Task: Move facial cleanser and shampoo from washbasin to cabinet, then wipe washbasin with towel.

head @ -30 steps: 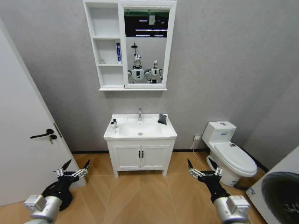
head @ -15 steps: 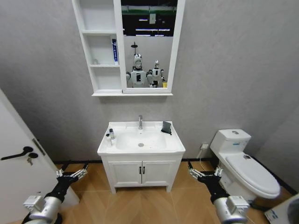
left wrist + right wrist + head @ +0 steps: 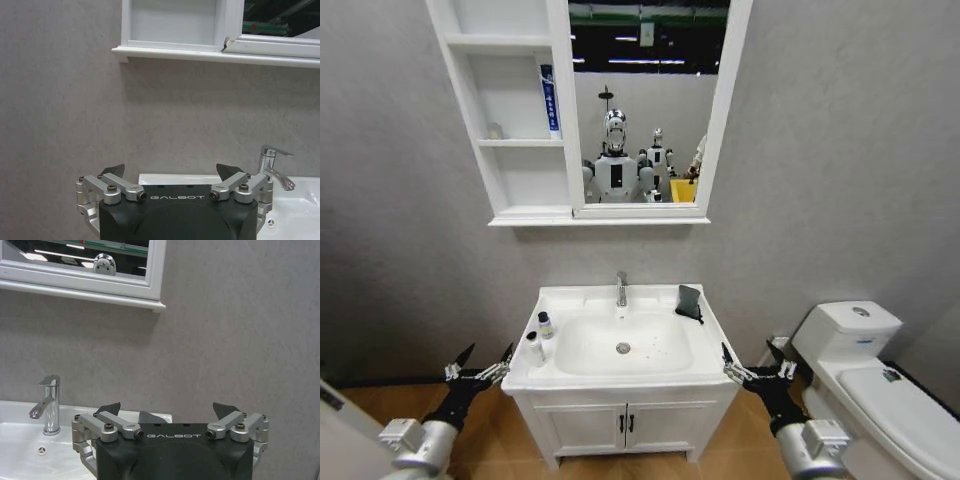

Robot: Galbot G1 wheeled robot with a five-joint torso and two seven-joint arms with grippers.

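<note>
The white washbasin (image 3: 620,381) stands ahead on its vanity, with a chrome faucet (image 3: 621,289) at the back. On its left rim stand the slim white facial cleanser (image 3: 534,349) and, just behind it, the stubby black-capped shampoo (image 3: 545,325). The dark towel (image 3: 689,303) lies on the back right rim. The white cabinet (image 3: 510,120) with open shelves and a mirror hangs on the wall above. My left gripper (image 3: 480,362) is open, low at the basin's left front corner. My right gripper (image 3: 752,362) is open at the right front corner. Both are empty.
A blue-and-white tube (image 3: 549,100) stands on the cabinet's middle shelf. A white toilet (image 3: 865,370) sits close on the right. The two-door vanity cupboard (image 3: 625,425) is under the basin. The wrist views show the left gripper (image 3: 170,172) and right gripper (image 3: 166,410) facing the grey wall.
The camera has come closer to the washbasin, so basin and cabinet look larger and the handle of the door on the left has left the picture. Both grippers hold the same open pose.
</note>
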